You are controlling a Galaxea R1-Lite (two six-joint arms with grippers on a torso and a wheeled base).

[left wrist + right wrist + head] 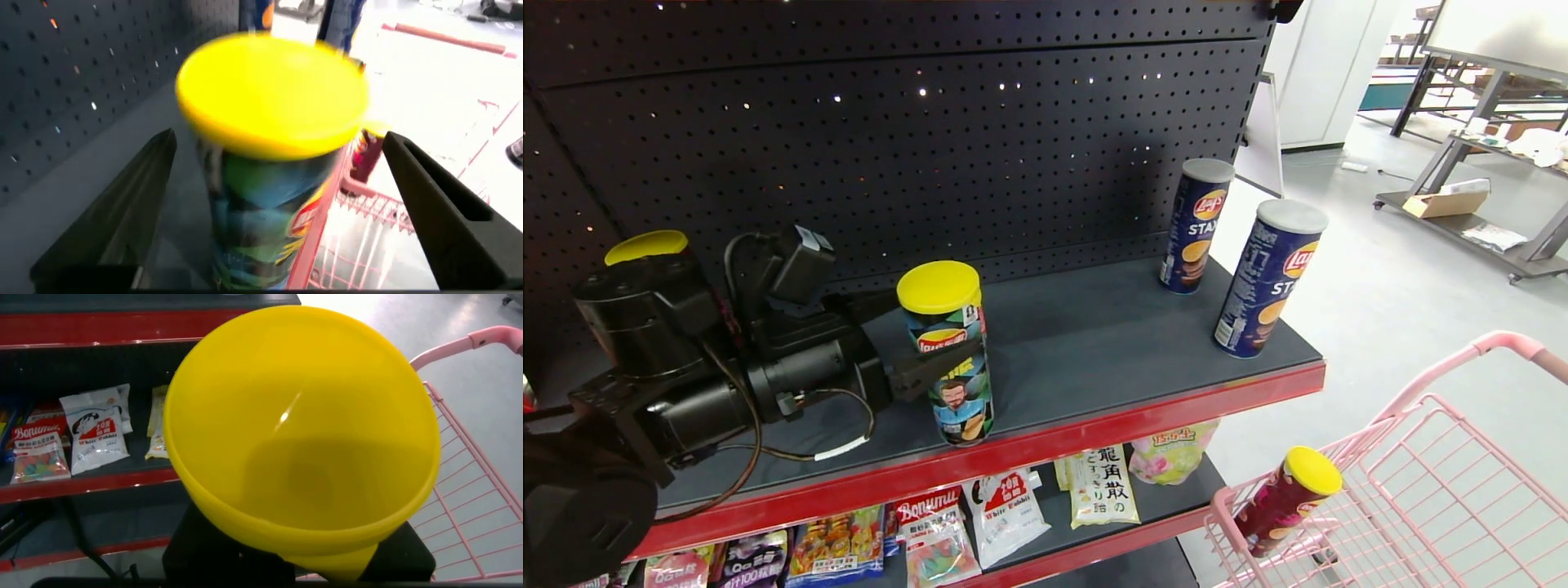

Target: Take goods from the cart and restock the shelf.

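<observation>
On the upper shelf (1094, 359), in the head view, a yellow-lidded can (957, 400) stands upright near the red front edge. The left gripper (943, 347) comes in from 9 o'clock and straddles the can's middle, one of its fingers (923, 371) crossing the front of the label. Behind the arm, at 10 o'clock from the can, another yellow lid (645, 245) shows. Toward 2 o'clock a blue can (1194, 224) stands by the pegboard (931, 122), and a second blue can (1267, 278) stands nearer the shelf's front corner; the two are apart. At 4 o'clock, below the shelf, is the pink cart (1507, 337). A dark can (1278, 502) with a yellow lid leans in its near corner. Snack bags (1005, 510) lie on the lower shelf at 6 o'clock.

From the left wrist, the can (270, 204) sits between the two fingers (122, 220). They are spread wide, with a gap on either side, so nothing is clamped. Past it are the cart's rails (351, 245) and the dark can (364, 155).

From the right wrist, a big yellow lid (302, 433) sits right before the camera, above the black body of the right gripper (221, 555). That gripper holds it. Beyond are the snack bags (94, 425) and the cart's handle (482, 339).
</observation>
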